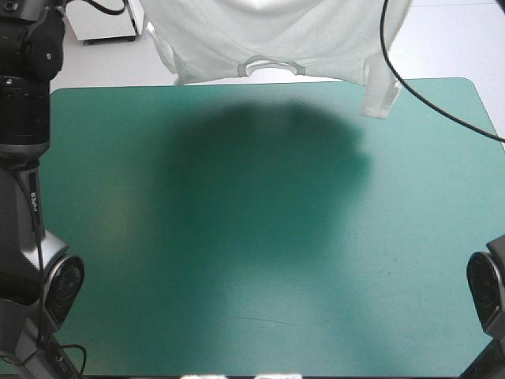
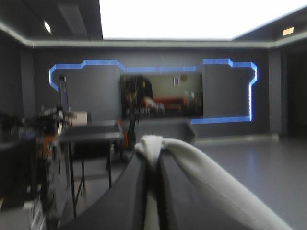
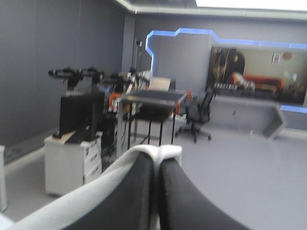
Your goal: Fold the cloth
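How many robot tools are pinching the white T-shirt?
2. The left tool pinches one fold of the hanging T-shirt; the right tool pinches another fold.

Only small white lettering reading "PIPER", running along the left arm [image 1: 33,202]
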Action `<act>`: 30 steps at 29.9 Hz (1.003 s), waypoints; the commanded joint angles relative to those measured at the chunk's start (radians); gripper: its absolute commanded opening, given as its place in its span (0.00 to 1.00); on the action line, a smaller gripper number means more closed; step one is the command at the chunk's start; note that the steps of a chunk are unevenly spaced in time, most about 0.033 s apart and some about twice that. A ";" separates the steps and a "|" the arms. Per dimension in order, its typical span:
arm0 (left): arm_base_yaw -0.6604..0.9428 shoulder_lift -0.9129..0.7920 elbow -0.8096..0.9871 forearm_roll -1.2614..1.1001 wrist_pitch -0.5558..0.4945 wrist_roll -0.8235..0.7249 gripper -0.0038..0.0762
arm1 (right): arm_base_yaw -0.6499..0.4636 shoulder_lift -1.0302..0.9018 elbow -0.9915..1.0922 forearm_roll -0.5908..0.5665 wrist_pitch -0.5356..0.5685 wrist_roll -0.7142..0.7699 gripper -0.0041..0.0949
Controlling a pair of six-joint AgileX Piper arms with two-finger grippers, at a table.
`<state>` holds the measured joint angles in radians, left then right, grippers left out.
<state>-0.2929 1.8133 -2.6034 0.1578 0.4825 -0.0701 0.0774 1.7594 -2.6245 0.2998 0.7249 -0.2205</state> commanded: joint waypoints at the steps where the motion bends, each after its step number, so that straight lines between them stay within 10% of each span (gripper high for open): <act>1: 0.003 0.027 -0.018 -0.004 0.177 0.004 0.04 | -0.001 0.031 -0.018 -0.037 0.107 0.095 0.03; 12: 0.003 0.275 -0.018 -0.010 0.522 -0.077 0.04 | -0.001 0.288 -0.018 -0.113 0.524 0.145 0.03; 23: 0.003 0.421 -0.018 -0.011 0.805 -0.080 0.04 | -0.001 0.341 0.258 -0.122 0.524 0.175 0.03; 30: 0.000 0.408 0.063 -0.006 0.805 -0.097 0.04 | -0.001 0.239 0.537 -0.133 0.515 0.179 0.03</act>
<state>-0.2929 2.3075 -2.5504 0.1373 1.2531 -0.1556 0.0774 2.1233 -2.1378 0.1694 1.2539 -0.0410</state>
